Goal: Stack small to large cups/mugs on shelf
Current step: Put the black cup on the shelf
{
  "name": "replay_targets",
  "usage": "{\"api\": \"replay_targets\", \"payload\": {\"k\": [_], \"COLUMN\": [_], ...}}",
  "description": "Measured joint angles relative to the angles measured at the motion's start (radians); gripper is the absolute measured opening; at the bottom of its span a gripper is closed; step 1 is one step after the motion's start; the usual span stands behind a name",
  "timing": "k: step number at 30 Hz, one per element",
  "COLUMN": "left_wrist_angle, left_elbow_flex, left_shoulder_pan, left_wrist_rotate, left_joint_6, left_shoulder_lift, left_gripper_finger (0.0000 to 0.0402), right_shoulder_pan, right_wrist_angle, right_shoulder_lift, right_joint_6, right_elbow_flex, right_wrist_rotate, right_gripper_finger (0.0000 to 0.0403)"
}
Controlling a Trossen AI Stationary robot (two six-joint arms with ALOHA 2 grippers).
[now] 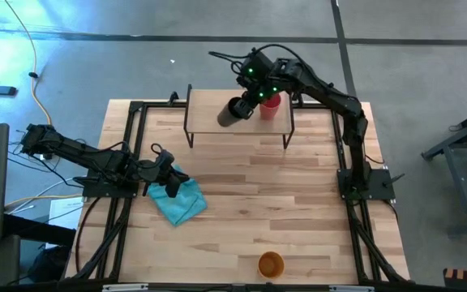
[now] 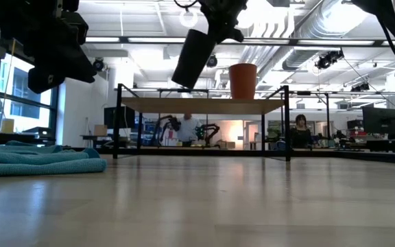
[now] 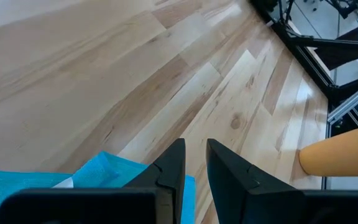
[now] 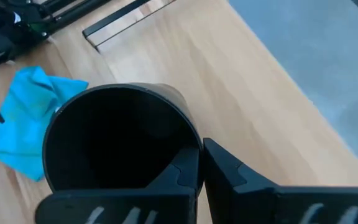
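My right gripper reaches over the shelf and is shut on the black cup, which hangs tilted above the shelf board. The red cup stands upright on the board, just right of the black cup. Near the table's near edge the yellow-orange cup stands on its base. At the table's left side my left gripper hovers over the light blue cloth, its fingers a narrow gap apart and touching nothing. My right gripper holds the black cup by its rim, one finger inside the cup and one outside. The fingers come from above, slanting down. The cup is lifted clear above the shelf board and tilted, its base pointing down toward the table's left.
The shelf stands on thin black legs at the table's far edge. The crumpled cloth lies on the left part of the table. Black frame rails run along both table sides. Bare wood lies between shelf and yellow-orange cup. People show in the room behind.
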State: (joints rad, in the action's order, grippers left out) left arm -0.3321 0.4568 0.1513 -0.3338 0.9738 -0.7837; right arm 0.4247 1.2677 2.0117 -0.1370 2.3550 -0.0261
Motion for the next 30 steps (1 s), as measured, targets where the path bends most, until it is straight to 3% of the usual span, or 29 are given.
{"api": "replay_targets", "payload": {"k": [15,30], "left_wrist_angle": [0.0,0.001], "left_elbow_flex": [0.0,0.0], "left_shoulder_pan": [0.0,0.0], "left_wrist_rotate": [-0.037,-0.072], "left_joint_6": [0.022,0.029], "left_shoulder_lift": [0.0,0.0], "left_gripper_finger": [0.0056,0.0056], "right_shoulder_pan": [0.132,0.14], "right_wrist_angle": [-0.007,0.026], "right_shoulder_lift": [0.0,0.022], "right_joint_6": [0.058,0.105], "right_elbow_flex": [0.0,0.0], "right_wrist_rotate": [0.026,-0.002], "right_gripper_finger": [0.0,0.0]}}
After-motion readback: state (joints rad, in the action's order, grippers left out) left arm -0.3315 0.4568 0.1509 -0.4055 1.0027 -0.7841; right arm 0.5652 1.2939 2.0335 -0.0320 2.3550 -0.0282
